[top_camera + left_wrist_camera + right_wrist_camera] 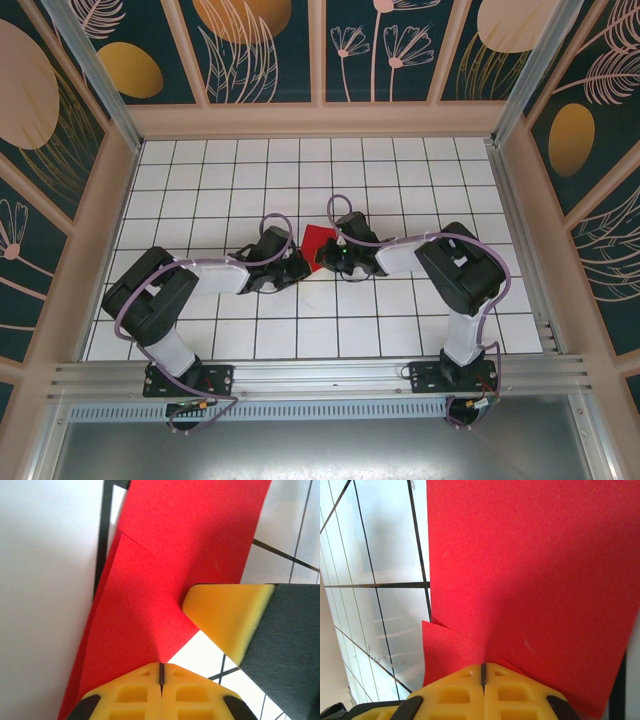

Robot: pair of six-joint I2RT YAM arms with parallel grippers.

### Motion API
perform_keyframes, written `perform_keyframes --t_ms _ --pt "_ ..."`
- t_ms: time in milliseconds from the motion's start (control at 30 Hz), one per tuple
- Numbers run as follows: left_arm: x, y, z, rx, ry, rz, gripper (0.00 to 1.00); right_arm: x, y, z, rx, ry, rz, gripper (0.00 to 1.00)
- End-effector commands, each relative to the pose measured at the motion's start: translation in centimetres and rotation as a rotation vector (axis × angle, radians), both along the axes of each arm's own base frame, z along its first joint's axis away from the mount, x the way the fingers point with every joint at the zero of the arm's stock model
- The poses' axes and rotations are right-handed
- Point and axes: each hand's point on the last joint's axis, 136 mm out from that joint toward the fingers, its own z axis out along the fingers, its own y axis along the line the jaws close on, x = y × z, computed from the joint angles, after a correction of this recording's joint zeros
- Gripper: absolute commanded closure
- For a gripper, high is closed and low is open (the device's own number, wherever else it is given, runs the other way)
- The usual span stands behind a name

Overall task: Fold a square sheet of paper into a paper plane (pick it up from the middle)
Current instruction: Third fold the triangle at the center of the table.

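**Both grippers pinched shut on the red sheet at mid-table**

In the top view the sheet of red paper (318,241) sits near the middle of the white grid tabletop (400,180), raised at an angle between the two wrists. The left gripper (299,266) reaches in from 8 o'clock of the sheet and the right gripper (323,262) from 4 o'clock; the two almost meet below it.

In the left wrist view the left gripper (161,667) has its yellow jaws pressed together, with a pointed corner of the sheet (175,555) running into the seam. An overlapping layer with a slanted edge shows toward 10 o'clock. A yellow-padded finger of the right gripper (227,617) comes in from 4 o'clock, touching the paper's edge.

In the right wrist view the right gripper (483,667) is likewise closed, nipping the sheet (530,580), which rises toward 12 o'clock. A smaller flap juts out at 9 o'clock of the jaws.
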Motion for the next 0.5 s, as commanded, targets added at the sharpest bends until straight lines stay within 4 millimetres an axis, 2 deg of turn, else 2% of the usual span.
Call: perform_keyframes --t_ms 0,200,467 --pt "-0.1 0.8 -1.1 0.027 0.007 0.036 0.95 -1.5 -2.9 -4.5 -0.135 0.098 -0.050 1.00" --pt "-1.2 2.4 -2.4 0.069 0.028 0.072 0.95 -1.6 -3.4 -4.9 -0.152 0.107 -0.056 1.00" --pt "-2.4 4.4 -3.0 0.106 0.058 0.134 0.96 -1.8 -4.3 -5.6 -0.196 0.119 -0.071 1.00"
